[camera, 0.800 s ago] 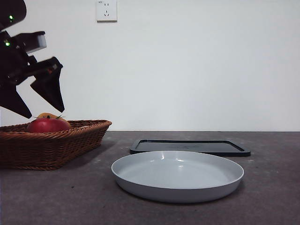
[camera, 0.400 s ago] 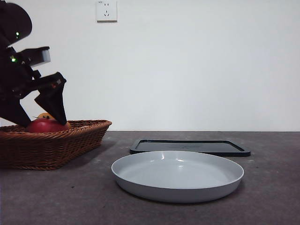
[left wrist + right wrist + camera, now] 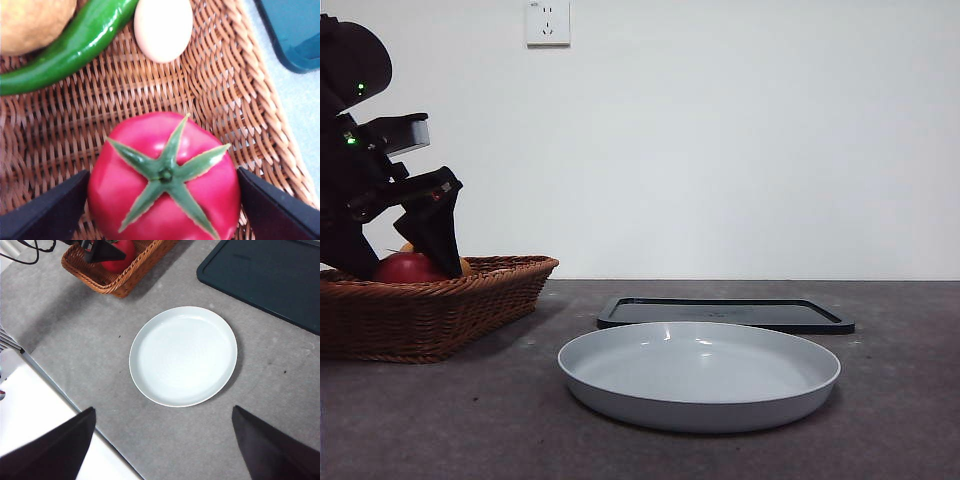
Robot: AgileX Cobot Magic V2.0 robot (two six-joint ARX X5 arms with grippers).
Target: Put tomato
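The red tomato (image 3: 165,185) with a green stem star lies in the wicker basket (image 3: 215,90). It also shows in the front view (image 3: 408,268), low in the basket (image 3: 440,310) at the left. My left gripper (image 3: 395,265) is down in the basket, open, one jaw on each side of the tomato; contact cannot be told. My right gripper (image 3: 160,450) is open and empty, high off to the side of the grey plate (image 3: 183,355). From there the tomato (image 3: 125,252) shows between the left jaws.
The basket also holds a green pepper (image 3: 70,47), a pale egg (image 3: 162,27) and a yellowish fruit (image 3: 32,22). The grey plate (image 3: 700,375) sits at the table's middle. A dark tray (image 3: 725,313) lies behind it.
My left gripper has come down from above the basket until its jaws straddle the tomato. The plate, the tray and the basket have not moved.
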